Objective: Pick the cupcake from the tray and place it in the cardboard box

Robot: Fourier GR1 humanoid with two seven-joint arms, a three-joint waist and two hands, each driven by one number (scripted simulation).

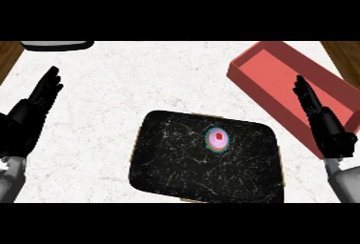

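Head view, looking steeply down on my white marbled counter [126,86]. Black tray [175,167] with rounded corners sits low centre, turned slightly askew. Cupcake [218,139] sits on the tray's upper right part, pink frosting, red dot on top, teal wrapper edge showing round it. Nothing touches it.

Cardboard box [264,95] is at upper right, reddish, long, open on top, running diagonally from top centre-right down toward the right edge. Its near long wall faces the tray; box and tray are near each other but apart.

My left hand [32,114] shows at the left edge, black, fingers straight and pointing up and slightly right, holding nothing, well apart from the tray. Grey forearm below it at the lower left corner.

My right hand [320,119] shows at the right edge, fingers straight, pointing up and a bit left, holding nothing. It overlaps the box in this view; I cannot tell whether it touches the box or is above it. Grey forearm under it at lower right.

Dark rounded object [56,45] with a pale top, cut off at the upper left edge; I cannot tell what it is. Brown wood strips [8,52] show at the counter's far left and far right top corners.
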